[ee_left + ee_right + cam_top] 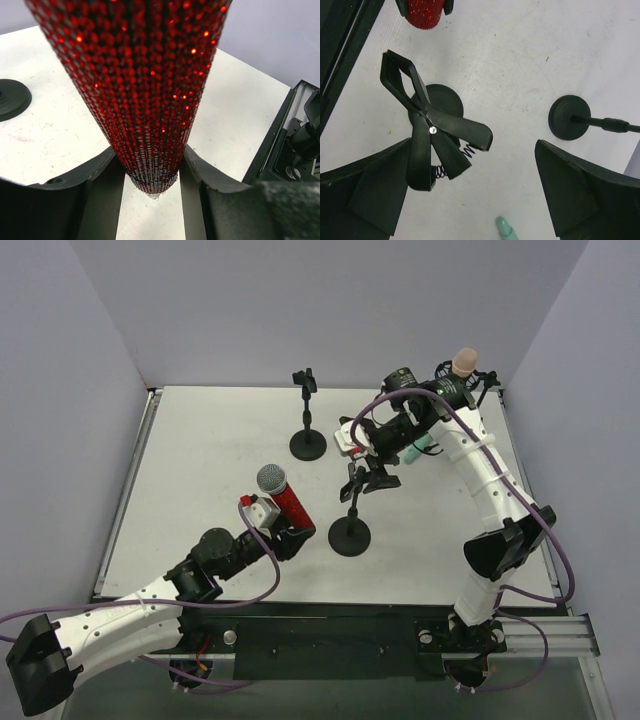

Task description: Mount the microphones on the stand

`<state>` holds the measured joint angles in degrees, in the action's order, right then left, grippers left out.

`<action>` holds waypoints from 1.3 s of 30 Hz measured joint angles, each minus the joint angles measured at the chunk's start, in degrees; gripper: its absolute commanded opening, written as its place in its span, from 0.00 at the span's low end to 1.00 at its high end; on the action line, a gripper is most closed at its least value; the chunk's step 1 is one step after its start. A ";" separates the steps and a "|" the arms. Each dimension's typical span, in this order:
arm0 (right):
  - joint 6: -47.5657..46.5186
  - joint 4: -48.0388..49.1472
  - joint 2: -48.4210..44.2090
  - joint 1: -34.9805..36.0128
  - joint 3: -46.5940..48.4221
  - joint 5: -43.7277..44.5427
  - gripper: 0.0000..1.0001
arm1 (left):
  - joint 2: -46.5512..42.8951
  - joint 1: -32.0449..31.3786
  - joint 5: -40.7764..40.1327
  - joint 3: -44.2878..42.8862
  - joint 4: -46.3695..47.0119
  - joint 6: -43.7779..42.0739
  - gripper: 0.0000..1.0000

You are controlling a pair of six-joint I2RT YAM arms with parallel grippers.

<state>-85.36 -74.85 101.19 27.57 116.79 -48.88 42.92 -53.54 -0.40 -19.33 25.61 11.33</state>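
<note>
- Step: red microphone clamped upright in left gripper, beside front stand
- Right gripper gaping over clip, empty
- Next, we judge: squeeze clip, seat microphone

Red mic: head cut off by top edge in left wrist view. Green mic: only tip shows at btm edge of right wrist view, mostly hidden behind right arm from above. Pink mic: body hidden, only head seen
</note>
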 measured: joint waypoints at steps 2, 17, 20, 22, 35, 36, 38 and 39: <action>-0.87 -0.02 0.00 1.40 0.31 0.81 0.98 | -0.02 0.00 0.00 0.00 -0.48 0.07 0.00; 1.66 -0.11 0.00 5.35 0.20 4.76 0.36 | -2.08 -0.79 0.00 0.00 -2.34 0.26 0.00; 7.26 0.85 -0.83 5.35 -1.29 5.07 0.30 | -2.32 -1.05 -0.04 0.00 -2.47 0.28 0.00; 13.03 5.05 -3.82 5.49 -5.62 5.66 0.30 | -2.75 -1.20 -0.13 0.00 -2.75 0.31 0.00; 60.54 39.67 -20.59 10.12 -29.94 27.12 0.70 | -3.06 -1.29 -0.90 0.00 -2.80 0.42 0.00; 61.86 40.06 -20.59 9.86 -30.38 27.06 0.75 | -2.91 -1.29 -0.90 0.00 -2.82 0.42 0.00; 63.30 39.78 -20.57 9.09 -31.10 25.59 0.90 | -2.75 -1.29 -0.90 0.00 -2.86 0.42 0.00; 63.41 39.30 -20.57 8.63 -31.15 24.41 0.95 | -2.75 -1.29 -0.90 0.00 -2.93 0.42 0.00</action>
<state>-21.96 -35.55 80.62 36.21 85.65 -24.47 40.16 -54.83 -1.30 -19.33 22.68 11.75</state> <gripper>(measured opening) 0.812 0.515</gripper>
